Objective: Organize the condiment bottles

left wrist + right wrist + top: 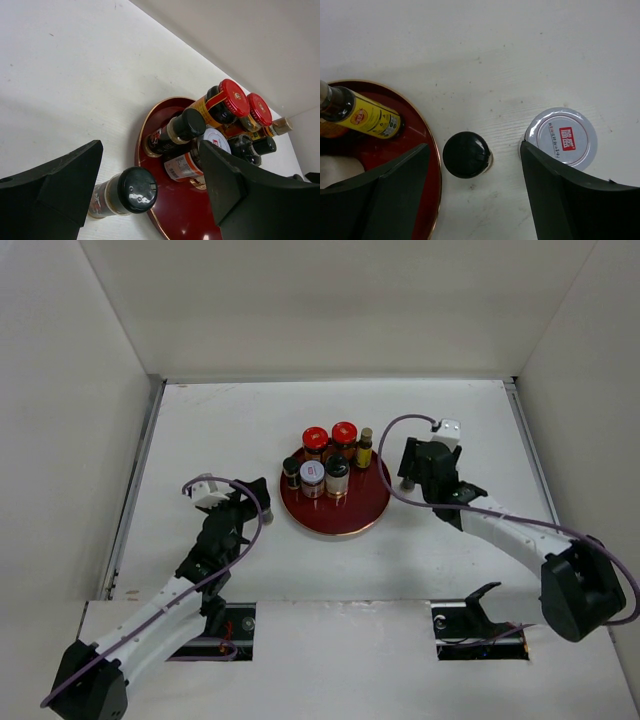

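At frame centre, beside the red tray (345, 520): right claw (474, 146) stood apart around a black-capped bottle (466, 154); left claw (150, 150) apart around a dark-lidded bottle (122, 192).

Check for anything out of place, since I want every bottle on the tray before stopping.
Three stand off the tray: a black-capped bottle beside its left edge, and a second black-capped bottle plus a white-lidded jar beside its right edge. Nothing looks tipped or spilled.
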